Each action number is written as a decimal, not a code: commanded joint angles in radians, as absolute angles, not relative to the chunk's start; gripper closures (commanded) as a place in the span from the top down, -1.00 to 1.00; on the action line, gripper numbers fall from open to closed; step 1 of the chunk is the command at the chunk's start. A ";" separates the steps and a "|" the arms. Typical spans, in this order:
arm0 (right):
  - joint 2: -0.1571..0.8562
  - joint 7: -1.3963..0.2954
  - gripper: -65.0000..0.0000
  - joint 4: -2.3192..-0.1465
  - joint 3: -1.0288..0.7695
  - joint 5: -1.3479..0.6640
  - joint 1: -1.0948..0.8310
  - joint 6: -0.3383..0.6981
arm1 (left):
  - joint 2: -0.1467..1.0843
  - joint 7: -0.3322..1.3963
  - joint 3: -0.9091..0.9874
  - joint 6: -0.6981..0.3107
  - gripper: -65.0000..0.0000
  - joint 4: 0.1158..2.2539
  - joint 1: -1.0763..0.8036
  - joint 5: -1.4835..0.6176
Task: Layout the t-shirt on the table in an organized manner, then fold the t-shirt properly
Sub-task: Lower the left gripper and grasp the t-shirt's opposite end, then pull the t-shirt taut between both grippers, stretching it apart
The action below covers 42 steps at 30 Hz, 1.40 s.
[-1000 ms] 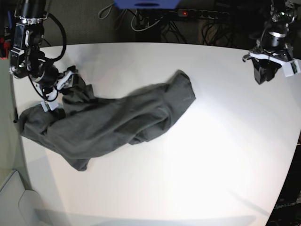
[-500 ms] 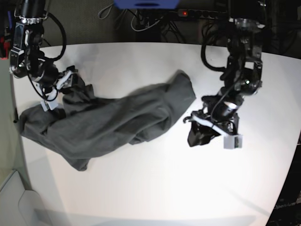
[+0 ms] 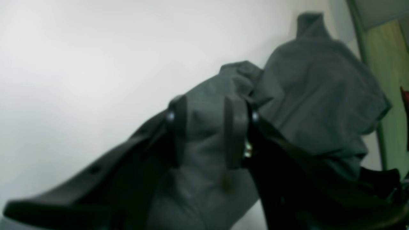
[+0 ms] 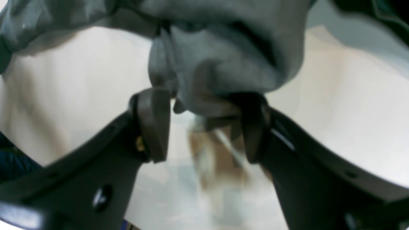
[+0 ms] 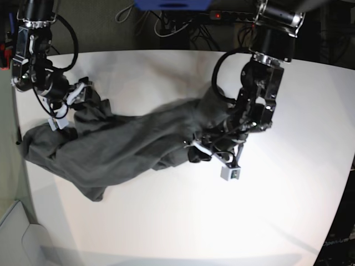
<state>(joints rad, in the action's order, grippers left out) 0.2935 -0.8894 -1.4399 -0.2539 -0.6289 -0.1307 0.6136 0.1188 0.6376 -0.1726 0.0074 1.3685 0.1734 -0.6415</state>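
The shirt [image 5: 127, 144] is seen crumpled on the worktop's [image 5: 183, 221] left half; nothing is spread or folded. Cloth is straddled, unclamped, by the left pincer [image 3: 204, 127]. The right pincer [image 4: 201, 124] is parted at a bunched edge.

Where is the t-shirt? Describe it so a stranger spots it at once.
Start from the big white table that fills the view. Across its left and middle lies the t-shirt, a dark charcoal-grey, wrinkled stretch of cloth running diagonally. It is the only garment there, soft, plain and without print.
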 commanded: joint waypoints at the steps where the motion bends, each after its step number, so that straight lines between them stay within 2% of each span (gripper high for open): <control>1: 0.302 -0.920 -0.01 -1.443 -0.254 -0.602 -0.130 0.615 | 0.122 0.616 -0.176 0.004 -0.42 1.369 0.206 -0.648; 13: 0.303 -0.920 -0.01 -1.448 -0.254 -0.602 -0.131 0.615 | 0.061 0.615 -0.177 -0.001 -0.40 1.262 0.228 -0.447; 19: 0.303 -0.920 0.00 -1.448 -0.254 -0.602 -0.131 0.615 | 0.039 0.616 -0.179 -0.002 -0.41 1.256 0.226 -0.441; 29: 0.303 -0.920 0.00 -1.448 -0.254 -0.602 -0.133 0.615 | 0.041 0.576 -0.177 -0.004 -0.42 1.124 0.237 -0.443; 31: 0.303 -0.920 -0.01 -1.448 -0.254 -0.602 -0.133 0.615 | 0.042 0.564 -0.177 -0.004 -0.55 1.124 0.236 -0.443; 32: 0.303 -0.920 -0.02 -1.448 -0.254 -0.604 -0.133 0.615 | 0.042 0.565 -0.177 -0.004 -0.72 1.122 0.236 -0.444; 33: 0.303 -0.920 -0.06 -1.449 -0.254 -0.604 -0.133 0.615 | 0.042 0.565 -0.177 -0.004 -0.90 1.122 0.236 -0.444; 34: 0.305 -0.920 -0.14 -1.449 -0.255 -0.604 -0.133 0.615 | 0.042 0.565 -0.174 -0.004 -1.00 1.121 0.236 -0.444; 36: 0.308 -0.920 -0.40 -1.449 -0.255 -0.604 -0.131 0.615 | 0.047 0.565 -0.171 -0.004 -0.95 1.124 0.234 -0.443; 39: 0.312 -0.920 -0.98 -1.451 -0.260 -0.604 -0.124 0.615 | 0.090 0.561 -0.168 0.001 -0.99 1.129 0.237 -0.455; 42: 0.341 -0.921 -0.99 -1.495 -0.262 -0.604 -0.128 0.615 | 0.131 0.559 -0.127 0.002 -0.98 1.162 0.240 -0.493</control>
